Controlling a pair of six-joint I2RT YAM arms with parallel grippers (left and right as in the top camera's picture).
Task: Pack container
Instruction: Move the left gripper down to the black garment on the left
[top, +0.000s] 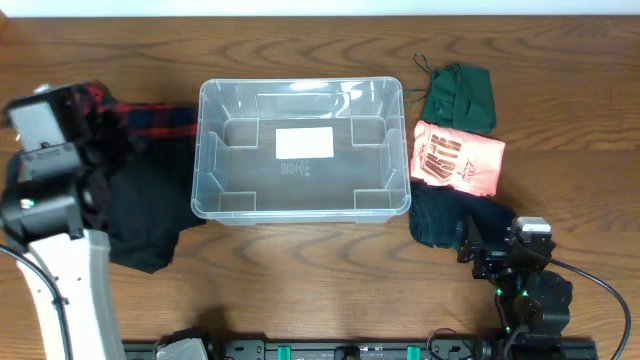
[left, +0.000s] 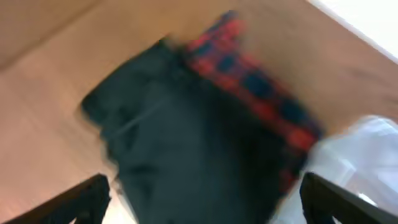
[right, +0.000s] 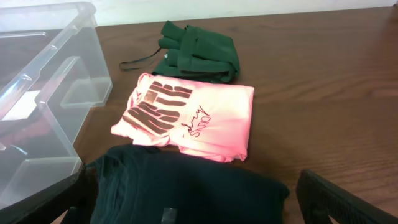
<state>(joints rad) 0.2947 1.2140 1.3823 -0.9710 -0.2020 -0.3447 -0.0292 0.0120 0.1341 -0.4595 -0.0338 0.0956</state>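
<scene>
The left gripper (left: 205, 208) is seen with its jaws spread wide and nothing between them, hanging above a black garment (left: 174, 143) and a red-and-black plaid garment (left: 249, 81); that view is blurred. The right gripper (right: 199, 208) is likewise held apart and empty, low over a dark folded garment (right: 186, 186).

The container (top: 300, 212) is placed at the middle of the table, and nothing but the white label (top: 304, 143) on its base is seen inside it. No packing can be judged done, so the first pick is taken to be the step in hand. At 9 o'clock of the container the plaid and black pieces are laid, loosely heaped and touching its wall. At 3 o'clock three folded pieces are ranged: a green garment (right: 199, 53) farthest, a pink printed shirt (right: 186, 115) in the middle, the dark one nearest.

A descent onto cloth is called for next, the fabric to be pinched in a fold thick enough to lift whole, then carried over the rim.

The table (top: 300, 290) is of brown wood grain. A pale strip is seen beyond its 12 o'clock edge; nothing more of the room can be made out.
</scene>
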